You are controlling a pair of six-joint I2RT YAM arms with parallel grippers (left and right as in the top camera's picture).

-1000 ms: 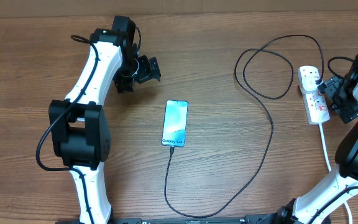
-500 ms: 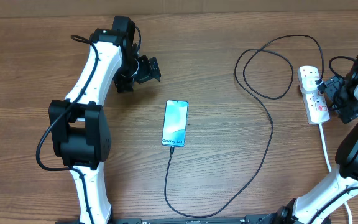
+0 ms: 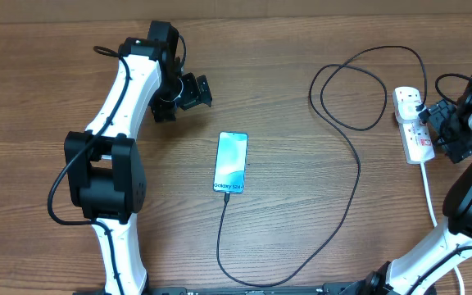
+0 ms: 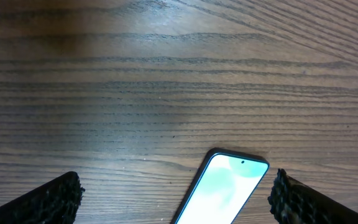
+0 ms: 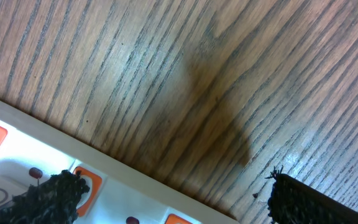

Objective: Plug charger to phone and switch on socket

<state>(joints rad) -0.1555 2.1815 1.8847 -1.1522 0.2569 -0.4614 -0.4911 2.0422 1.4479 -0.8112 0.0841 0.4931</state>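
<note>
We read the phone (image 3: 230, 162) as lying flat, screen up, mid table (image 3: 301, 49), w/ the charger (image 3: 357, 176) tip meeting its bottom edge, so that end looks plugged, tho the joint is too small to be sure. From there the charger runs down, swings right, loops up & ends in a white plug (image 3: 417, 100) seated in the socket (image 3: 414, 131) at the far right edge. Left gripper (image 3: 197, 90) hovers up-left of the phone, not touching it. Its wrist view shows the fingers (image 4: 48, 199) spread wide w/ nothing btwn them and the phone's top end low in view. Right gripper (image 3: 434, 120) sits just beside the socket, also spread & empty. In its wrist view the white socket & its orange-red switches (image 5: 87, 179) lie under one finger; whether touching, we can't tell. Our guess: what's left is the switch. The socket is light plastic & will likely skid on the wood if shoved sideways, so we'd press straight down on the switch nearest the plug, prob w/ jaws brought together to make one firm tip. No grab needed; if it must be steadied, take it across its narrow body, away from the plug. The charger is thin & floppy, easy to snag, and a tug could pull the tip out or drag the slim, smooth phone, so keep off it.
</note>
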